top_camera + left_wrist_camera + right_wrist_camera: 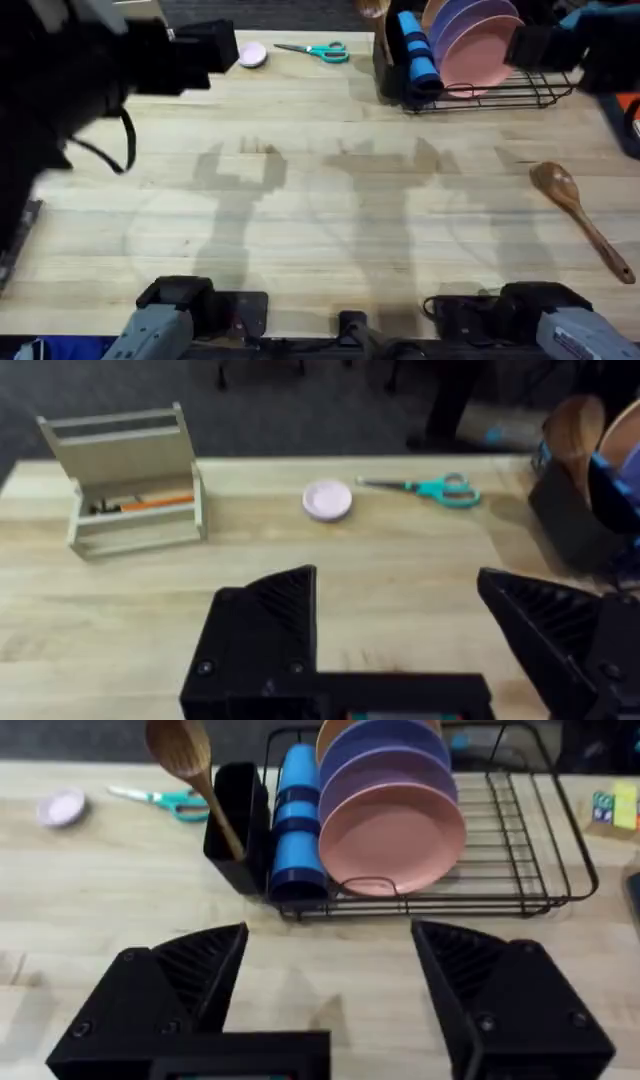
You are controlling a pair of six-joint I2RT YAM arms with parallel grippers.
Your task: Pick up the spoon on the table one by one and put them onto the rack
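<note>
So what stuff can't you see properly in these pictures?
- Caddy: the inside is hidden by its black wall in the right wrist view, so the lower handle of the spoon in it can't be seen.
- Plates: the back ones are covered by the pink front plate.
- Beige box: the small things inside are too tiny to name in the left wrist view.
- Table: its far left corner is hidden overhead by the blurred left arm.
</note>
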